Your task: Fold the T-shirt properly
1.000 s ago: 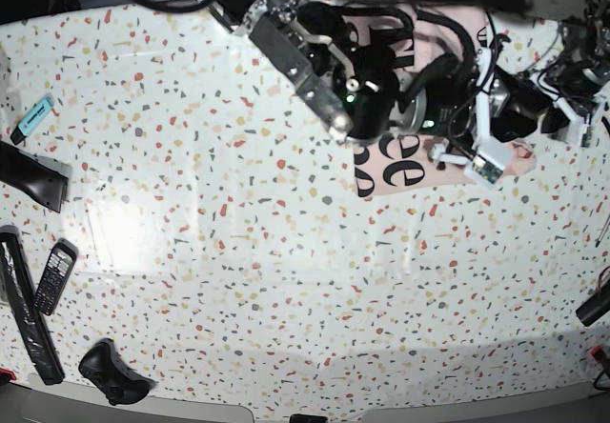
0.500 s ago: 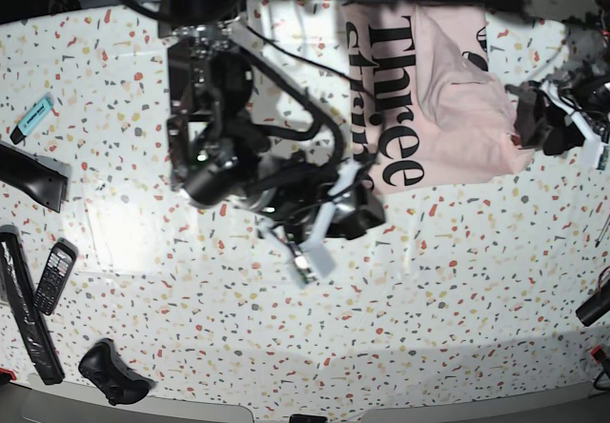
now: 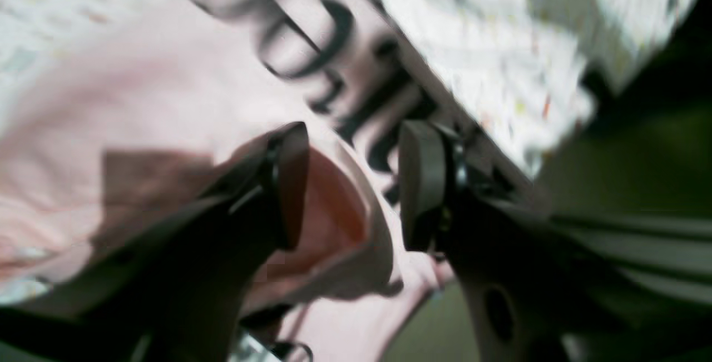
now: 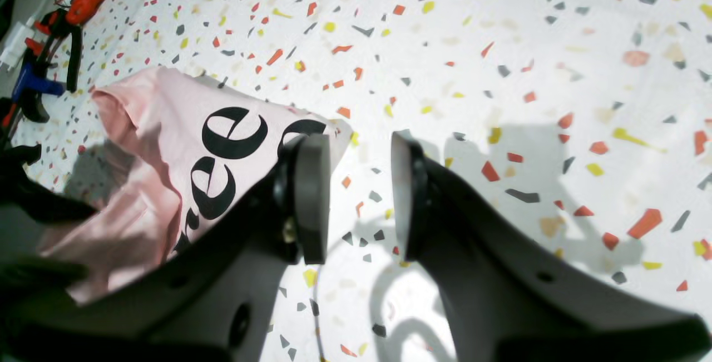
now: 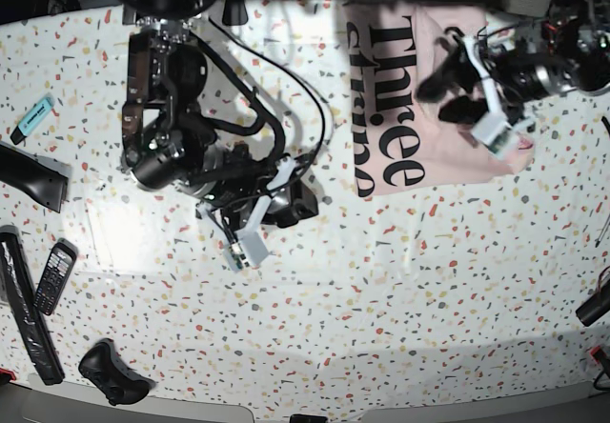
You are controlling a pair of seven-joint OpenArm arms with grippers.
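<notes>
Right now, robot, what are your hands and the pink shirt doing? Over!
Left gripper open, low over the T-shirt. Right gripper open, empty, over bare table beside the shirt. Shirt folded, lettering up. Nothing in the way.

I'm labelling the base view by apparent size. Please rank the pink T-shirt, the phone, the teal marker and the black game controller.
1. T-shirt, by far the largest.
2. Game controller and phone: they look too alike in extent to rank.
3. Teal marker, the smallest.
</notes>
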